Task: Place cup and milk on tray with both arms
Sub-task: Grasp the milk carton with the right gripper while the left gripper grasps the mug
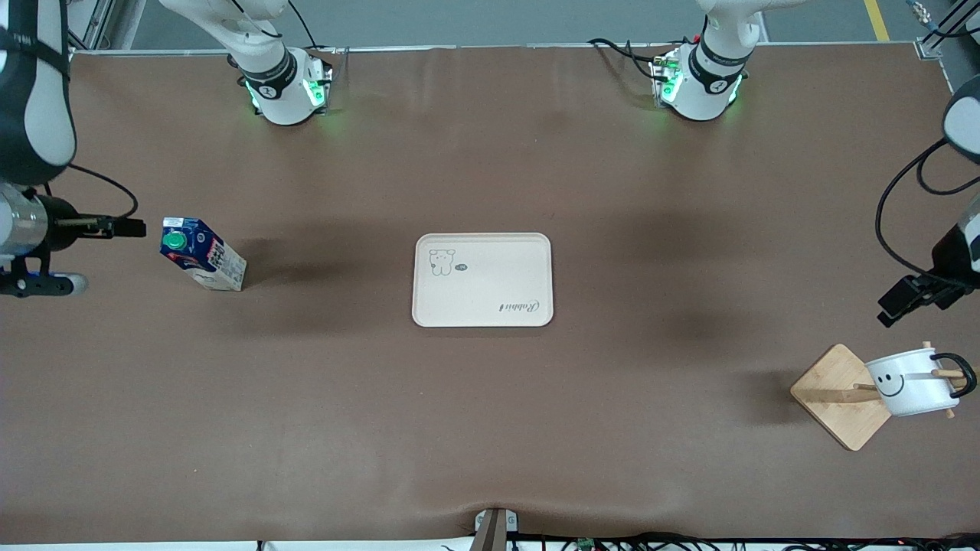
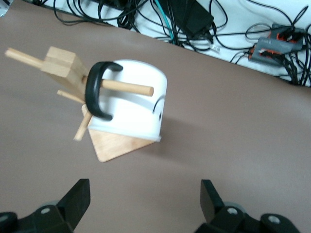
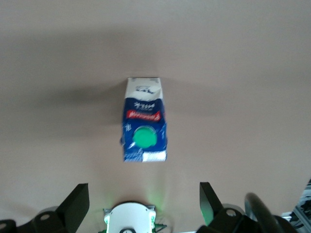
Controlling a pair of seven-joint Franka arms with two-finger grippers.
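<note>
The cream tray [image 1: 490, 268] lies flat at the middle of the table. The dark blue milk [image 1: 200, 255] with its green cap stands toward the right arm's end. The white smiley cup [image 1: 911, 383] hangs by its black handle on a peg of a wooden stand toward the left arm's end. In the left wrist view the cup [image 2: 138, 107] is below my left gripper [image 2: 146, 204], which is open, empty and up in the air. In the right wrist view the milk [image 3: 144, 121] is below my right gripper [image 3: 144, 204], also open, empty and up in the air.
The wooden stand's square base [image 1: 838, 394] sits under the cup, with several pegs sticking out of its post [image 2: 60, 65]. Cables [image 2: 184, 19] lie along the table edge near the stand. The arm bases [image 1: 283, 84] stand at the table's back edge.
</note>
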